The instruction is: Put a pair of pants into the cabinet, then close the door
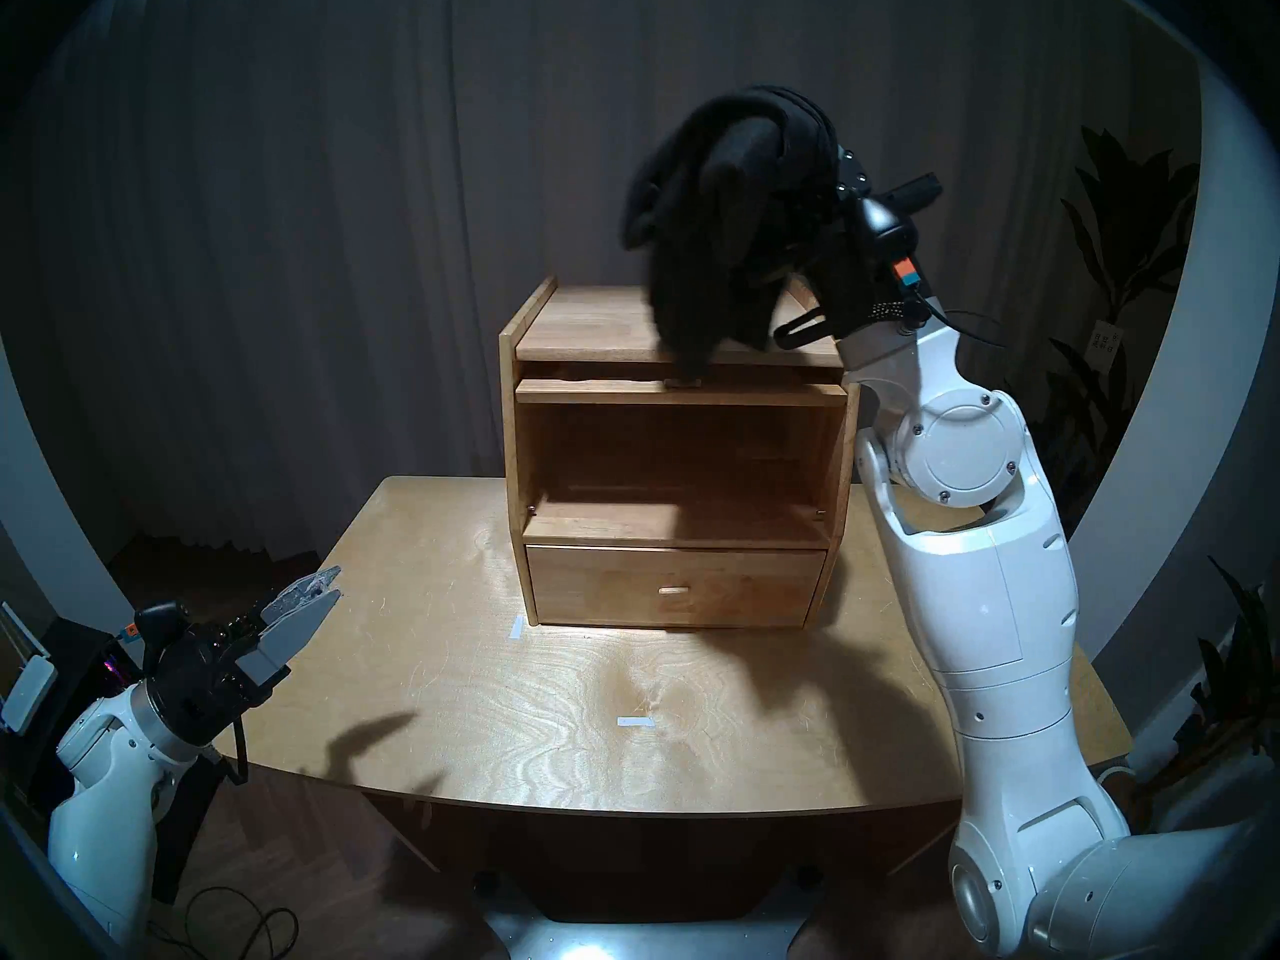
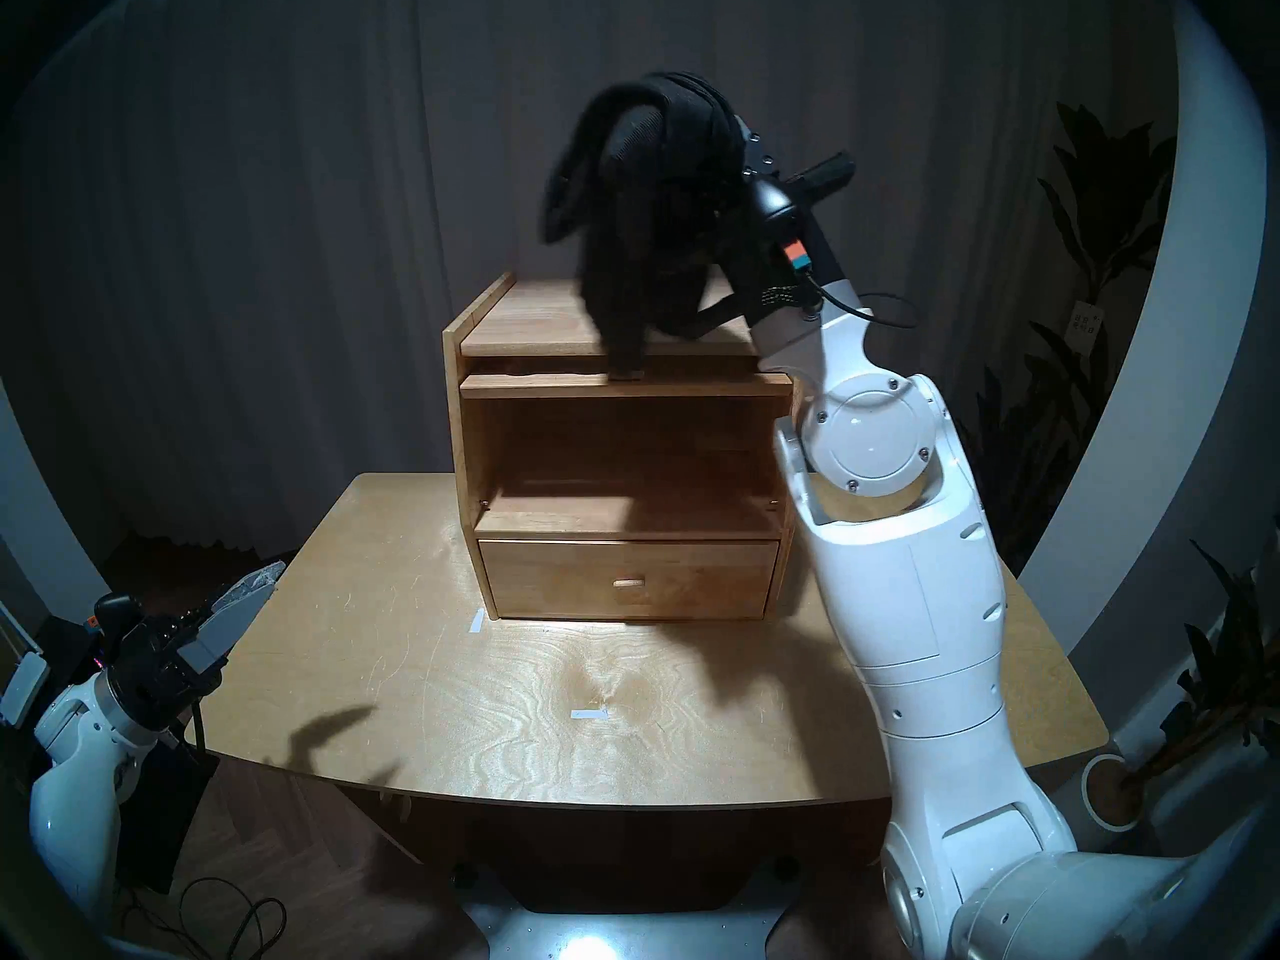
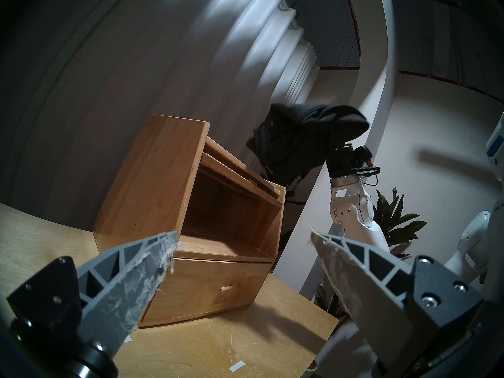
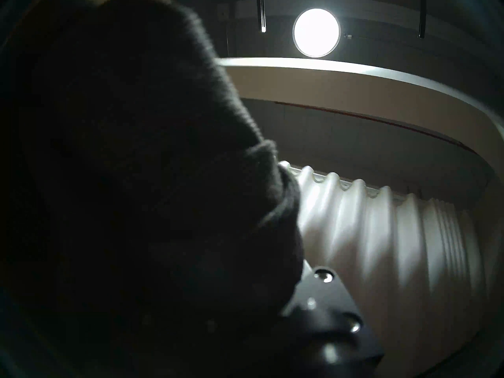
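The black pair of pants (image 1: 720, 231) hangs bunched over my right gripper, above the right half of the cabinet's top (image 1: 589, 328). One end of the cloth hangs clear of the top's front edge. The gripper's fingers are hidden under the cloth, which fills the left half of the right wrist view (image 4: 136, 178). The cabinet's upper compartment (image 1: 672, 467) is open and empty. The door (image 1: 609, 392) lies flat, pushed in under the top, with only its front edge and knob (image 1: 682, 383) showing. My left gripper (image 1: 332, 583) is open and empty over the table's left edge, and it faces the cabinet (image 3: 152, 178).
The cabinet stands at the back of a light-wood table (image 1: 554, 716), its lower drawer (image 1: 675, 588) shut. My right elbow (image 1: 959, 446) is close to the cabinet's right side. Two white tape marks (image 1: 636, 722) lie on the table. Potted plants (image 1: 1122, 245) stand at the right.
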{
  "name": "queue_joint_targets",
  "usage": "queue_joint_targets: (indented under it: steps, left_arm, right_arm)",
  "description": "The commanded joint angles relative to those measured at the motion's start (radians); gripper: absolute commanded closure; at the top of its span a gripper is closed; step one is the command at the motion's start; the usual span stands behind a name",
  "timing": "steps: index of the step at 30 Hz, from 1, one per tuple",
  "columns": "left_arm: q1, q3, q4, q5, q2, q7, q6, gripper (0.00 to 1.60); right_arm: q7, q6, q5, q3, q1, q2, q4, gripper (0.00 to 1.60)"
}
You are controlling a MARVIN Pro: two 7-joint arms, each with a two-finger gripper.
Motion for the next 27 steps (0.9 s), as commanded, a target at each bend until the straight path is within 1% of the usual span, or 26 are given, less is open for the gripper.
queue_joint_targets:
  steps: [1,2,3,5,7,8,9,10,11,12,13,16,17,18,19,20,21,22,23,24,25,26,27]
  left_arm:
    - [-0.01,-0.005,-0.006,-0.006,0.004,-0.015,-0.005,0.0]
    - [-0.01,-0.005,-0.006,-0.006,0.004,-0.016,-0.005,0.0]
    - [-0.011,-0.005,-0.006,-0.006,0.004,-0.019,-0.006,0.0]
    - [-0.012,-0.005,-0.004,-0.007,0.005,-0.024,-0.008,0.0]
    - [-0.013,-0.005,-0.002,-0.008,0.005,-0.031,-0.01,0.0]
    - [-0.013,-0.005,-0.002,-0.008,0.005,-0.031,-0.01,0.0]
    - [-0.014,-0.005,-0.001,-0.008,0.005,-0.035,-0.011,0.0]
    - [-0.016,-0.004,0.002,-0.009,0.006,-0.042,-0.013,0.0]
    - [-0.016,-0.004,0.003,-0.009,0.006,-0.044,-0.014,0.0]
    - [-0.016,-0.004,0.003,-0.009,0.006,-0.044,-0.014,0.0]
    - [-0.018,-0.003,0.006,-0.009,0.007,-0.051,-0.016,0.0]
    - [-0.019,-0.003,0.009,-0.009,0.008,-0.057,-0.018,0.0]
    - [-0.019,-0.003,0.009,-0.009,0.008,-0.057,-0.018,0.0]
    - [-0.021,-0.002,0.012,-0.01,0.009,-0.064,-0.021,0.0]
    - [-0.022,-0.001,0.013,-0.01,0.009,-0.067,-0.021,0.0]
    - [-0.023,-0.001,0.015,-0.01,0.01,-0.071,-0.023,0.0]
    - [-0.023,-0.001,0.015,-0.01,0.01,-0.071,-0.023,0.0]
    - [-0.025,0.0,0.018,-0.01,0.01,-0.076,-0.024,0.0]
    - [-0.025,0.0,0.018,-0.01,0.01,-0.076,-0.024,0.0]
    - [-0.026,0.001,0.02,-0.01,0.011,-0.08,-0.025,0.0]
    - [-0.026,0.001,0.02,-0.01,0.011,-0.08,-0.025,0.0]
    - [-0.026,0.001,0.021,-0.01,0.011,-0.082,-0.026,0.0]
    - [-0.027,0.002,0.023,-0.01,0.012,-0.085,-0.027,0.0]
  right_arm:
    - [0.01,0.023,0.096,-0.148,-0.113,-0.113,0.001,1.6]
    - [0.013,0.029,0.107,-0.159,-0.117,-0.117,0.018,1.6]
    - [0.0,0.039,0.123,-0.192,-0.141,-0.132,0.036,1.6]
    - [-0.025,0.053,0.153,-0.213,-0.157,-0.128,0.068,1.6]
    - [-0.062,0.061,0.189,-0.204,-0.188,-0.141,0.091,1.6]
    - [-0.062,0.061,0.189,-0.204,-0.188,-0.141,0.091,1.6]
    - [-0.084,0.063,0.212,-0.204,-0.197,-0.144,0.101,1.6]
    - [-0.104,0.059,0.253,-0.202,-0.214,-0.138,0.108,1.6]
    - [-0.127,0.055,0.259,-0.2,-0.236,-0.143,0.107,1.6]
    - [-0.127,0.055,0.259,-0.2,-0.236,-0.143,0.107,1.6]
    - [-0.163,0.049,0.294,-0.204,-0.27,-0.135,0.112,1.6]
    - [-0.211,0.03,0.324,-0.196,-0.306,-0.127,0.125,1.6]
    - [-0.211,0.03,0.324,-0.196,-0.306,-0.127,0.125,1.6]
    - [-0.263,0.006,0.339,-0.185,-0.348,-0.123,0.11,1.6]
    - [-0.26,-0.003,0.346,-0.18,-0.341,-0.119,0.122,1.6]
    - [-0.293,-0.013,0.355,-0.181,-0.369,-0.114,0.107,1.6]
    - [-0.293,-0.013,0.355,-0.181,-0.369,-0.114,0.107,1.6]
    - [-0.325,-0.025,0.357,-0.189,-0.394,-0.105,0.105,1.6]
    - [-0.325,-0.025,0.357,-0.189,-0.394,-0.105,0.105,1.6]
    - [-0.358,-0.03,0.364,-0.213,-0.417,-0.09,0.11,1.6]
    - [-0.358,-0.03,0.364,-0.213,-0.417,-0.09,0.11,1.6]
    - [-0.368,-0.027,0.38,-0.221,-0.418,-0.084,0.121,1.6]
    - [-0.411,-0.049,0.379,-0.226,-0.452,-0.071,0.112,1.6]
